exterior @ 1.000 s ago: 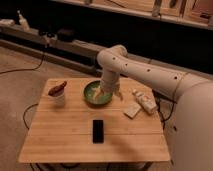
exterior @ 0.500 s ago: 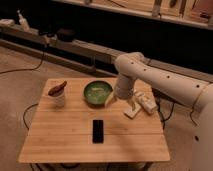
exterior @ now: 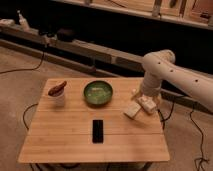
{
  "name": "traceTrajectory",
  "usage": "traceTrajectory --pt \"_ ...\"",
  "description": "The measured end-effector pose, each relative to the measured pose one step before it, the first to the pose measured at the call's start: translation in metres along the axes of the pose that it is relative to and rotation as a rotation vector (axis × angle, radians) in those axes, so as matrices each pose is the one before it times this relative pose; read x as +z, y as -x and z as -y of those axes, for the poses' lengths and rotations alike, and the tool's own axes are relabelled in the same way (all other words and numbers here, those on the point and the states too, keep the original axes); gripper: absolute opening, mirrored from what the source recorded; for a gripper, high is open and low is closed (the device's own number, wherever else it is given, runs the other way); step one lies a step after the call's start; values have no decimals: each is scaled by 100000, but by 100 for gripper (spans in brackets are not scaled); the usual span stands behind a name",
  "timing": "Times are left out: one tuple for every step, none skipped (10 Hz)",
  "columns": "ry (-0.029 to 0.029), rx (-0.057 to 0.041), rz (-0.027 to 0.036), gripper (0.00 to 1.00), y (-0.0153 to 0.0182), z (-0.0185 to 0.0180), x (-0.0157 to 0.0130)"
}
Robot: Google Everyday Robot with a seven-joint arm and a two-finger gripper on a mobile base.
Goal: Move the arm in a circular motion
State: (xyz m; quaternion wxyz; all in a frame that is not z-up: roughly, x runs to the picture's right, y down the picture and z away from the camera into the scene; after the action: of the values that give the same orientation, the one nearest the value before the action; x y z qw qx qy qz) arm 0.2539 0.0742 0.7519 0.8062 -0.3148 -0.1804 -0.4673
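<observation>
On the left of the wooden table point(exterior: 60, 135) stands a white cup point(exterior: 59, 97) with something reddish-brown lying across its top. Just right of it sits a green bowl point(exterior: 98, 93), and nearer the front edge a black phone point(exterior: 98, 131) lies flat. By the right edge are a couple of pale packets point(exterior: 132, 110). The white arm point(exterior: 172, 72) reaches in from the right, bends at its elbow and points down over that edge. Its gripper point(exterior: 147, 99) hangs right by the packets; it is open.
</observation>
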Motion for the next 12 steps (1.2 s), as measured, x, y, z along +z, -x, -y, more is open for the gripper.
traceTrajectory --pt "-439 5327 -3250 80 -2396 -1163 -23" --pt "-710 4231 -3243 80 -2849 -399 10" --pt "-1341 1272 -2041 80 -2102 747 64" --pt "-808 -329 -1769 80 -1505 915 20" --pt "-487 -2708 -1384 80 -1168 2081 136" --pt "-961 -4477 -1297 80 -761 3259 4" --pt "-944 -4909 -1085 80 -382 3469 25" --pt "-1189 -4726 -1052 80 -294 3409 -113" --pt "-946 -4113 -392 80 150 2837 -2" --pt "-947 -5609 428 80 861 3579 182" --pt "-1188 -5619 416 80 1115 3295 273" --pt "-1327 -6215 957 80 1649 3120 229"
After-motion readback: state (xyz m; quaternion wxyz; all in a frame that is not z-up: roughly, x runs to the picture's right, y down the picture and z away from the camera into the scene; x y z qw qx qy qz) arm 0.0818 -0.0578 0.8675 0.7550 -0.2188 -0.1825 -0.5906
